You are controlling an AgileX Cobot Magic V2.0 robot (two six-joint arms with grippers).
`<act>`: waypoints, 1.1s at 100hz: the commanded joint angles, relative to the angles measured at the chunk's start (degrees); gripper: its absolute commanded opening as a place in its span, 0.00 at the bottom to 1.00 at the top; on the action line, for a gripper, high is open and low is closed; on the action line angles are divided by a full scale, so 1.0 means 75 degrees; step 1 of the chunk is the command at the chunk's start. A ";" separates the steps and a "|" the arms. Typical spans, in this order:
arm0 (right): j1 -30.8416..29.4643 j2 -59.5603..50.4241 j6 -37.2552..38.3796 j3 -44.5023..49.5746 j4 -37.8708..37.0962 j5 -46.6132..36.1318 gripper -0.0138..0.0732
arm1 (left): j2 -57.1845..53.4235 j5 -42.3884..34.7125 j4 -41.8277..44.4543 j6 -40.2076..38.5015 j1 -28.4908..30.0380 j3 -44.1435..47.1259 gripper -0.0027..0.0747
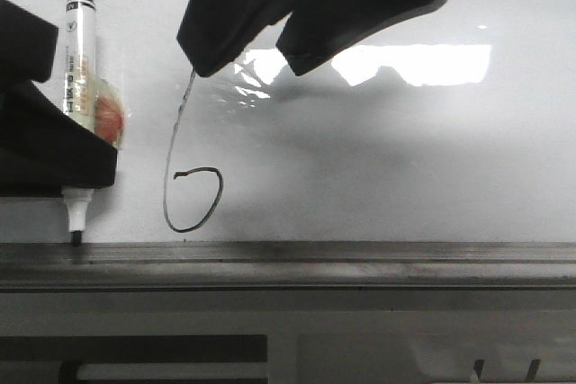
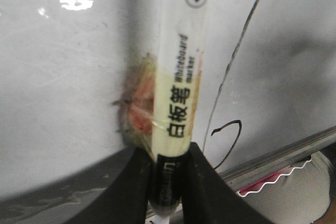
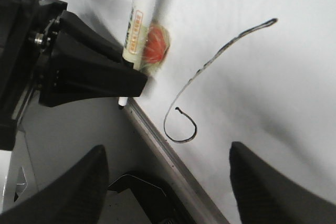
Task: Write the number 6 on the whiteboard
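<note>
Number 6 [image 1: 191, 191] on whiteboard [image 1: 405, 159]

Counts only. One whiteboard [image 1: 405, 159], filling most of the front view. One drawn number 6 [image 1: 189, 191], lower left of centre on the board; one stem, one loop. One marker pen [image 1: 78, 51], upper left of the frame; one cap end at top, one tip at bottom. One orange-red blob [image 1: 110, 114] stuck beside the marker, count one. Two pincers: left pincer [image 1: 67, 155] at the left edge, right pincer [image 1: 247, 56] at top centre. One grey edge rail [image 1: 360, 254] across the lower part. One bright light reflection [image 1: 414, 62], upper right.
</note>
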 commanded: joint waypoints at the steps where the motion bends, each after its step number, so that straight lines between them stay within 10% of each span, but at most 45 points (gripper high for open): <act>1: -0.0063 -0.0251 -0.0035 -0.0258 0.0062 -0.0345 0.66 | 0.0037 -0.0624 -0.0027 -0.0012 0.0034 -0.0233 0.01; 15: -0.0063 -0.0251 -0.0035 -0.0258 0.0062 -0.0345 0.66 | 0.0037 -0.0630 -0.0027 -0.0012 0.0034 -0.0233 0.05; 42: -0.0063 -0.0251 -0.0035 -0.0258 0.0062 -0.0340 0.66 | -0.0064 -0.0687 -0.0075 -0.0012 0.0034 -0.0233 0.41; 110: -0.0063 -0.0251 -0.0035 -0.0258 0.0049 -0.0255 0.41 | -0.0977 0.0140 0.0074 -0.0012 0.0034 -0.0233 0.42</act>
